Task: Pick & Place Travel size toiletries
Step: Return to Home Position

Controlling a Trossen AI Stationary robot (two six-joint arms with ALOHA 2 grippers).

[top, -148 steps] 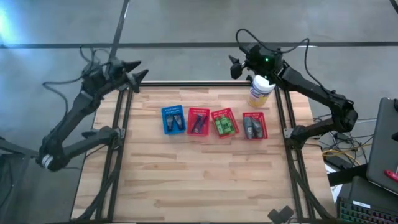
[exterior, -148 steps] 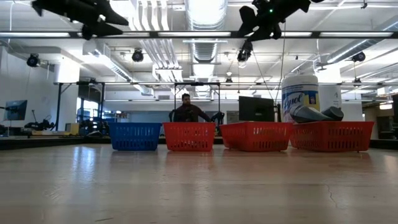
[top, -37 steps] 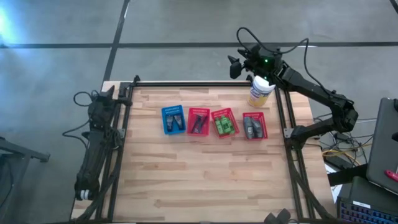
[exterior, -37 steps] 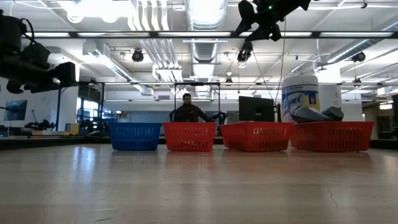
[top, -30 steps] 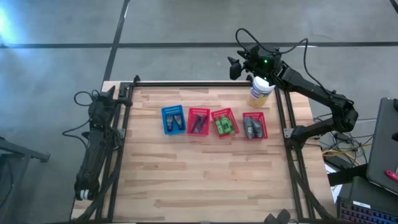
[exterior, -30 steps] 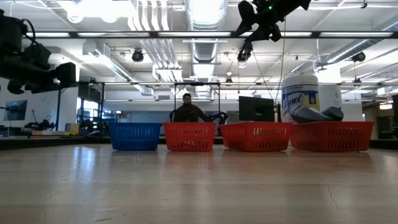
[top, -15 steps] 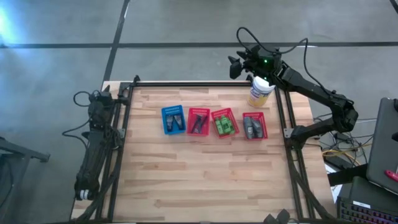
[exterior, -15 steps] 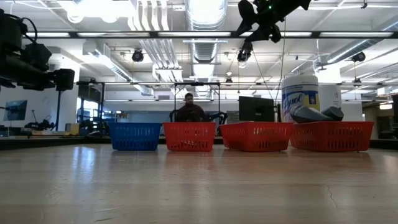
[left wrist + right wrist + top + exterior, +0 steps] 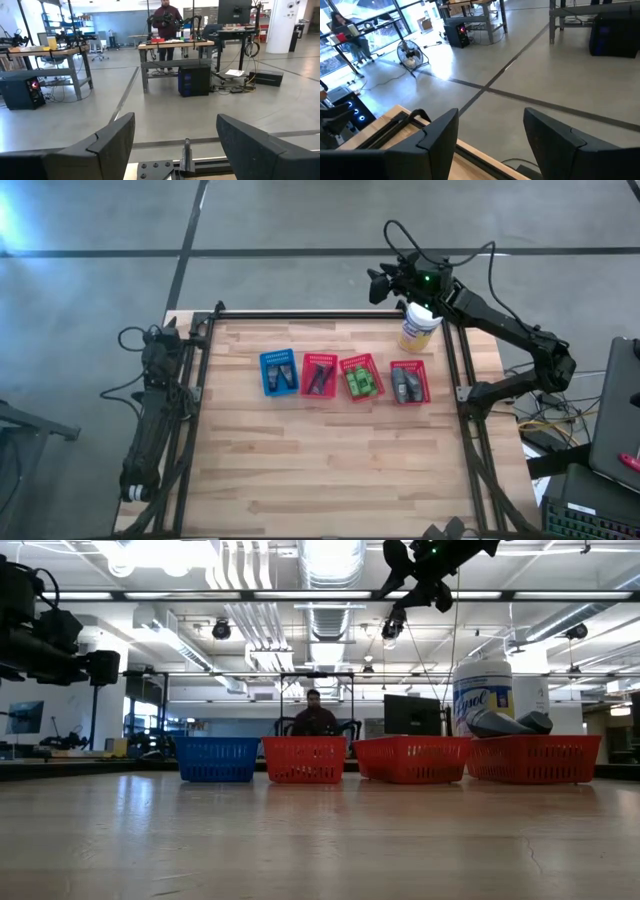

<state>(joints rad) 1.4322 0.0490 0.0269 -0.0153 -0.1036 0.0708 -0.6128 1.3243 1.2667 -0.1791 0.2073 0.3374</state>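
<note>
High view alone shows bright green little bottles (image 9: 361, 380), dark grey tubes (image 9: 405, 385), dark blue sticks (image 9: 319, 376) in red mesh baskets (image 9: 410, 760) mid-table, low view only tube tops, left gripper (image 9: 175, 120) fingers spread at their 9 o'clock, right gripper (image 9: 491, 114) spread at 1 o'clock

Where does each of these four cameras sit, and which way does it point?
High view: above the table, looking straight down; both arms show, left arm folded along the left edge, right arm at the far right corner.
Low view: at table-top height, level toward the baskets; arm parts show up top.
Left wrist view: on the left arm, facing the room past its open jaws.
Right wrist view: on the right arm, facing the floor past its open jaws.
Shared: high and low both show baskets and canister.
</note>
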